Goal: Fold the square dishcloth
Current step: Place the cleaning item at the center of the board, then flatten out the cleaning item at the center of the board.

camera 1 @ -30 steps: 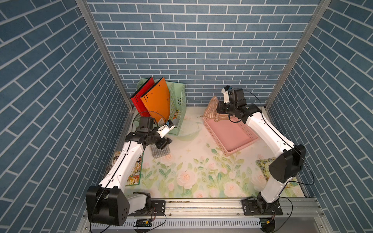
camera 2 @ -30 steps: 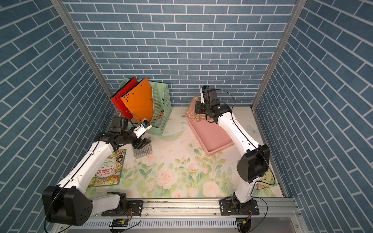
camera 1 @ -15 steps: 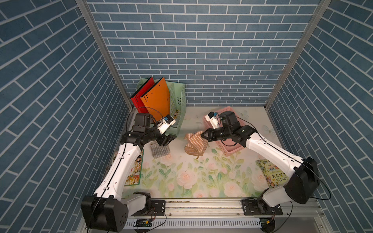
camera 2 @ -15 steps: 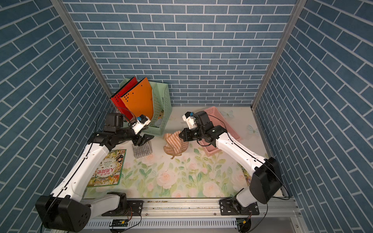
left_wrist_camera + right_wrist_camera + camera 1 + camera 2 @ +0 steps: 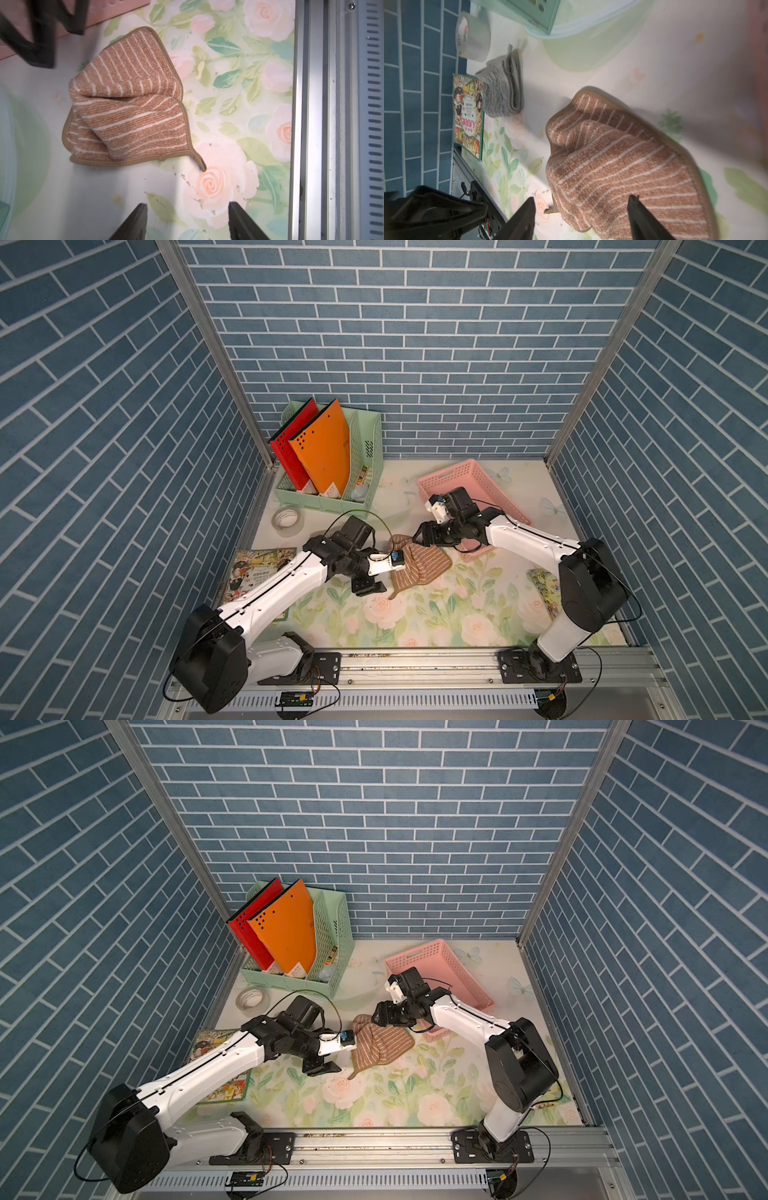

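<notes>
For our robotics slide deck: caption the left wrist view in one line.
Crumpled brown striped dishcloth on the floral table, ahead of the open left gripper.

Arms: 2, left arm (image 5: 282, 585) & right arm (image 5: 528, 541). Grippers: 2, left gripper (image 5: 187, 207) & right gripper (image 5: 581, 199). Cloths: 2, striped brown dishcloth (image 5: 419, 568) + folded grey cloth (image 5: 502, 93). Folders: 2, red folder (image 5: 291, 452) + orange folder (image 5: 324, 452). Books: 2, left book (image 5: 253, 572) & right book (image 5: 544, 585). 1 ea. of the rest: green rack (image 5: 370, 448), pink basket (image 5: 449, 470), tape roll (image 5: 286, 518), floral mat (image 5: 415, 614).
</notes>
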